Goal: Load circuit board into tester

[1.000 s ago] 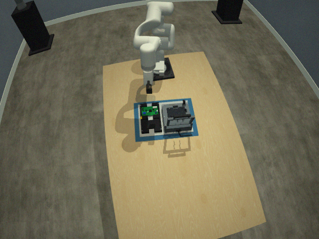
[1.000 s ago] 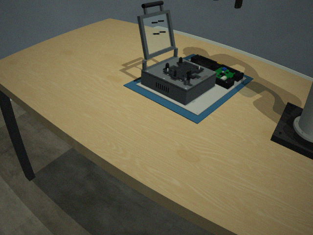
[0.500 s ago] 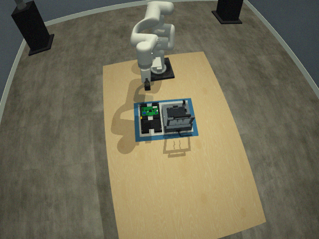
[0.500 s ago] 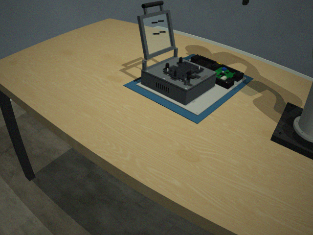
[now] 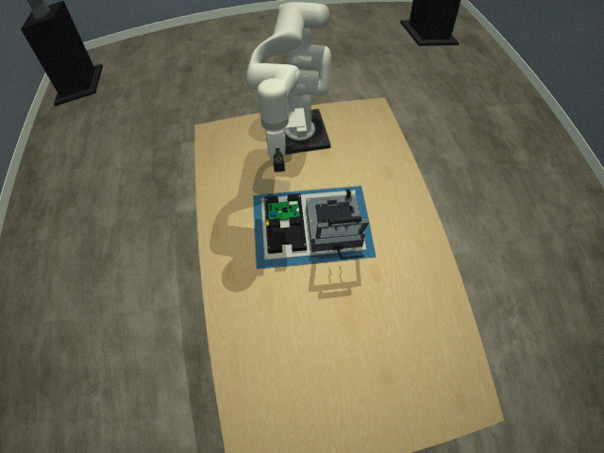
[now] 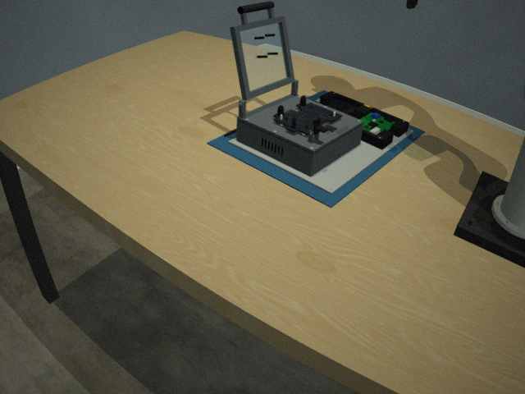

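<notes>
No writing is legible anywhere. The green board lies in the black tray, nearer than the spread, empty tool.

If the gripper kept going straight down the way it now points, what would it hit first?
Most likely the bare table top, between the arm's base plate and the tray. The open, empty gripper hangs short of the circuit board, though depth is uncertain.

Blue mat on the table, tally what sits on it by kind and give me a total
Circuit board: 1
Tray: 1
Tester with lid raised: 1
Total on the blue mat: 3
</notes>
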{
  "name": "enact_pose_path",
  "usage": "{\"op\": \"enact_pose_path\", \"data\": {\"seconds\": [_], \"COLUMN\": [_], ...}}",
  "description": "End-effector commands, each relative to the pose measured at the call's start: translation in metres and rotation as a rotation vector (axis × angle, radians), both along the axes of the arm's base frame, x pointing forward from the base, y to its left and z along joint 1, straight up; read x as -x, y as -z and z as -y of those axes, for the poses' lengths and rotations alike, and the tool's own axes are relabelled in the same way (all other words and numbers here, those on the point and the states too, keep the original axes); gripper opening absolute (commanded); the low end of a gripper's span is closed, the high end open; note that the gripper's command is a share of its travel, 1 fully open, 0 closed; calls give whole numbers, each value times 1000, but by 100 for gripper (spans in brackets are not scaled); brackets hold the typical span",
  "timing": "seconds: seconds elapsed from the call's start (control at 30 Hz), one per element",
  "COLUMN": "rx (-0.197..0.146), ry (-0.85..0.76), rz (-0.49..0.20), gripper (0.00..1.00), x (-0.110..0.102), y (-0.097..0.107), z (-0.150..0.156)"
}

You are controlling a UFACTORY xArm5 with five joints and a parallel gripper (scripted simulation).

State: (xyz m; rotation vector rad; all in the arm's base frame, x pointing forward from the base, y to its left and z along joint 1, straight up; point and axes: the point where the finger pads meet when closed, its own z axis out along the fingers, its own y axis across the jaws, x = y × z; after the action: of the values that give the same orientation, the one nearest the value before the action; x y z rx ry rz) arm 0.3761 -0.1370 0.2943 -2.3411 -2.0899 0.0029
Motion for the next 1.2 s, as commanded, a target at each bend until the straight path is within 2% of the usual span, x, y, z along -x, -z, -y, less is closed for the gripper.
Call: {"op": "enact_pose_path", "data": {"seconds": [0.0,0.47,0.63,0.83,0.9,1.17], "rx": [1,1,1,1,1,1], "ry": [0,0,0,0,0,0], "rz": [4,4,4,4,4,3], "gripper": [100,100,100,100,100,100], "x": [-1,-1,-1,-5,-5,-11], "y": [-2,-1,6,36,36,98], "z": [0,0,2,11,11,30]}}
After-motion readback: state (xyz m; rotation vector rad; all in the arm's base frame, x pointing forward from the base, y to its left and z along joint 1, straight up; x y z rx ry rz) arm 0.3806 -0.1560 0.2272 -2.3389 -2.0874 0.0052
